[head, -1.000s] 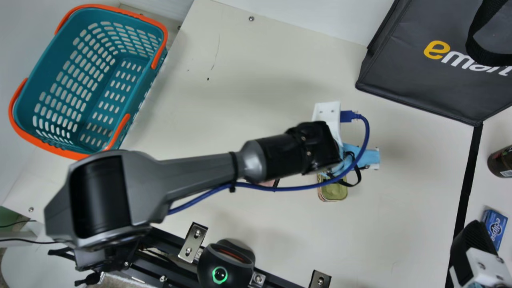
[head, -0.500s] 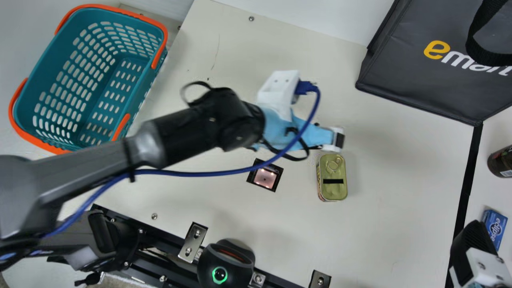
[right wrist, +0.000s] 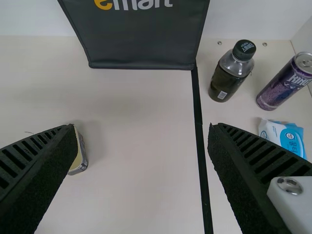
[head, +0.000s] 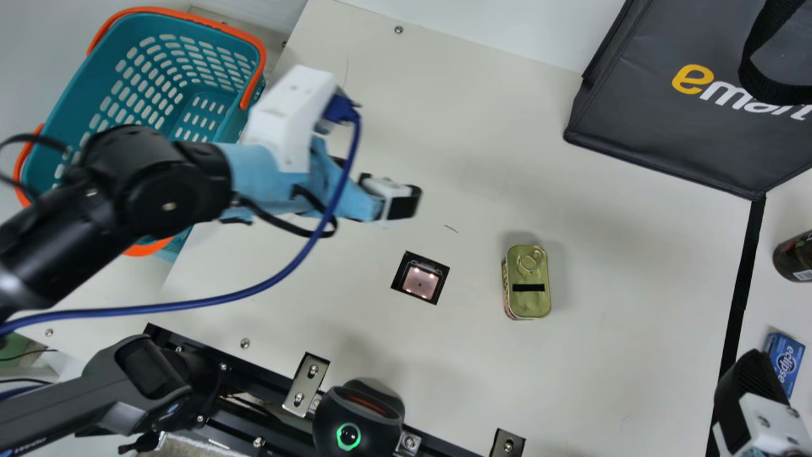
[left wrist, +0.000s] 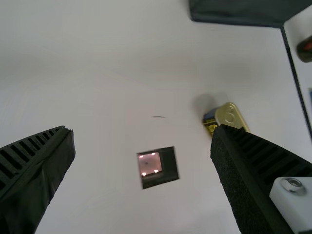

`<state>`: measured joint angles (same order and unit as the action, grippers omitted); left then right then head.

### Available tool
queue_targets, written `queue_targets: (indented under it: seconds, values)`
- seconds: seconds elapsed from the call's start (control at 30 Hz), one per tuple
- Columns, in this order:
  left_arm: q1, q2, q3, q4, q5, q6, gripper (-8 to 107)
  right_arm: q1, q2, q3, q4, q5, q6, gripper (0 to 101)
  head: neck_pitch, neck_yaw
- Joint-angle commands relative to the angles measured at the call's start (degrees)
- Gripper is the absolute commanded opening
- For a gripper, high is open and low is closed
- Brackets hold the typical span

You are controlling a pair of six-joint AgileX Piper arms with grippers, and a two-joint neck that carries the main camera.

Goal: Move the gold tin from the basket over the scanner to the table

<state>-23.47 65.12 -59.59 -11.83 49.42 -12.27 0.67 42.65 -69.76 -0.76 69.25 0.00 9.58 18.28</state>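
Note:
My left gripper (head: 403,202) hangs above the table between the basket (head: 219,120) and the scanner (head: 420,282). The gold tin (head: 528,298) lies flat on the table to the scanner's right, ring pull on top, touched by neither gripper. In the left wrist view the left gripper (left wrist: 143,130) stands wide open with nothing held; the scanner (left wrist: 150,164) and the tin (left wrist: 230,116) show beyond it. My right gripper (head: 752,387) is at the main view's lower right edge. In the right wrist view the right gripper (right wrist: 140,127) is open, the tin (right wrist: 80,158) partly behind one finger.
A dark shopping bag (head: 672,127) stands at the back right. Past the black strip (right wrist: 201,141) are a bottle (right wrist: 231,73), a purple can (right wrist: 285,83), a white-blue packet (right wrist: 282,138) and a blue box (head: 785,363). A round black device (head: 358,419) sits at the front edge.
My left arm has swung away from above the tin, leftward toward the basket, uncovering tin and scanner and now covering part of the basket. The tin stayed in place, and the right arm is still.

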Motion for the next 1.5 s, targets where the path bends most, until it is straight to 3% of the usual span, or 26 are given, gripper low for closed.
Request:
queue_targets:
  seconds: [0.0,0.43,0.47,0.57,1.07,1.2,1.47]
  values:
    - [2.53,-4.49,-0.03,2.18,1.3,1.09,90,0.0,0.0,0.0,0.0,0.0,0.0,95,-1.66,0.14]
    - [15.88,-18.11,-3.26,4.66,6.12,8.18,90,0.0,0.0,0.0,0.0,0.0,0.0,95,-1.66,0.14]
    - [13.93,-16.71,-3.04,4.83,5.96,7.49,90,0.0,0.0,0.0,0.0,0.0,0.0,95,-1.66,0.14]
    - [15.81,-18.29,-3.19,4.75,6.1,8.16,90,0.0,0.0,0.0,0.0,-0.04,0.0,95,-1.66,0.14]
    - [15.81,-18.27,-3.19,4.75,6.23,8.16,90,0.0,0.0,0.0,0.0,-0.04,0.0,95,-1.66,-19.86]
    - [15.81,-18.27,-3.19,4.75,6.23,8.16,90,0.02,0.05,0.0,-0.02,-0.08,0.02,95,-1.66,-19.86]
    - [15.81,-18.27,-3.19,4.75,6.23,8.16,90,7.31,3.16,1.48,0.76,-1.04,-5.76,95,-1.66,-19.86]
